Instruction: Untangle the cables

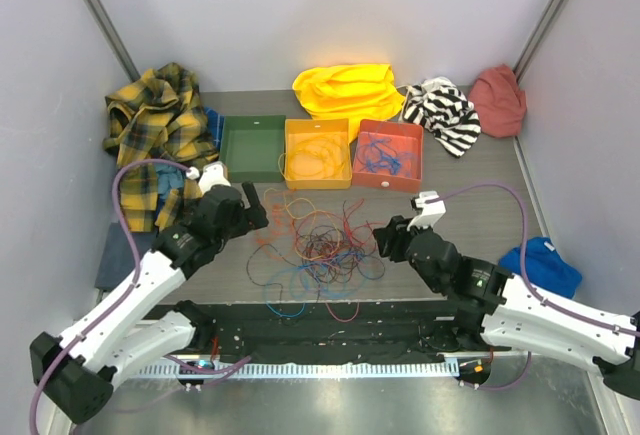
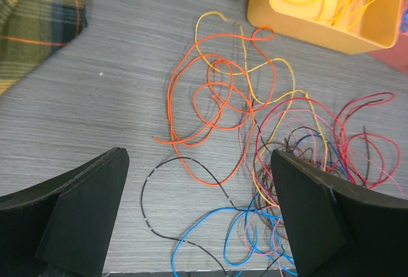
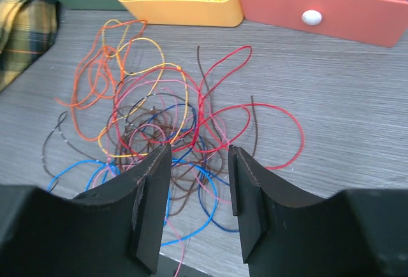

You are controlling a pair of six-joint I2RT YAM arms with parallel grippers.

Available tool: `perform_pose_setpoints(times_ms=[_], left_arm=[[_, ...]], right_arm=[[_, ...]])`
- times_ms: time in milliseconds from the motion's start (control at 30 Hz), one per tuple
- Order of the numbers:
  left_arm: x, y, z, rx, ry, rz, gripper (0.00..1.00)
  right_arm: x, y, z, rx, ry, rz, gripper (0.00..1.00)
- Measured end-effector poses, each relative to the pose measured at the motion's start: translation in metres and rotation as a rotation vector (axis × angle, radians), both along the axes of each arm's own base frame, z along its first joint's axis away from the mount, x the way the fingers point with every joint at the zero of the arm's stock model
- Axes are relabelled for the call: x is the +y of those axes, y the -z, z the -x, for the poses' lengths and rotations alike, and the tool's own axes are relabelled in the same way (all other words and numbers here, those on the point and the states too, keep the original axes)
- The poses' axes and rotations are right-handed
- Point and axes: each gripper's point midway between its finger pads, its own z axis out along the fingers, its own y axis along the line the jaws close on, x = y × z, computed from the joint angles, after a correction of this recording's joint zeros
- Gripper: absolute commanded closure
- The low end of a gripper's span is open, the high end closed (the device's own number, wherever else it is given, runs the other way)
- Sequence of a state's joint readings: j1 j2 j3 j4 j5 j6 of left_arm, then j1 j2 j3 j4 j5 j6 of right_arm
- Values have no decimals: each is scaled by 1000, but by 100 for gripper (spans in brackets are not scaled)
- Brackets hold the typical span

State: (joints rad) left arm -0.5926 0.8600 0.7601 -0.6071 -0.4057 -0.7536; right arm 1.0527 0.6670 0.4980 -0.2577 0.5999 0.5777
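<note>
Grey table (image 1: 480,190): tangled cables (image 1: 320,245) before 3 bins (image 1: 253,150); L gripper (image 2: 199,155) wide-open, R gripper (image 3: 199,151) part-open.

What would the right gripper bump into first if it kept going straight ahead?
Probably the tangle of cables: the right gripper points straight at its red, blue and brown loops. How far off is unclear.
</note>
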Motion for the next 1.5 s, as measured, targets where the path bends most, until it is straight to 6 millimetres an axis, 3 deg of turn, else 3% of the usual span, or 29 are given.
perform_pose_setpoints(times_ms=[167, 267, 567, 667, 800, 967, 1100, 1233, 1500], left_arm=[[-3, 36, -14, 121, -34, -6, 2], [-6, 54, -23, 177, -55, 2, 13], [-14, 86, -64, 229, -82, 61, 35], [-15, 96, -73, 247, -79, 70, 37], [-25, 89, -88, 210, -43, 91, 38], [-41, 62, -114, 125, 34, 68, 40], [-58, 52, -122, 85, 130, -2, 42], [-69, 60, -122, 100, 207, -102, 43], [-63, 89, -120, 201, 262, -278, 43]], right_arm=[[2, 4, -6, 13, 23, 48, 53], [3, 6, -7, 19, 26, 56, 53], [-1, -9, -7, -14, 40, 3, 53], [-2, -11, -6, -18, 41, -5, 53], [-5, -11, -5, -22, 45, -11, 53], [-5, -11, -6, -23, 48, -10, 53], [-7, -9, -6, -24, 55, -4, 53], [-7, -6, -7, -19, 61, 13, 53], [-7, -1, -9, -16, 65, 36, 53]])
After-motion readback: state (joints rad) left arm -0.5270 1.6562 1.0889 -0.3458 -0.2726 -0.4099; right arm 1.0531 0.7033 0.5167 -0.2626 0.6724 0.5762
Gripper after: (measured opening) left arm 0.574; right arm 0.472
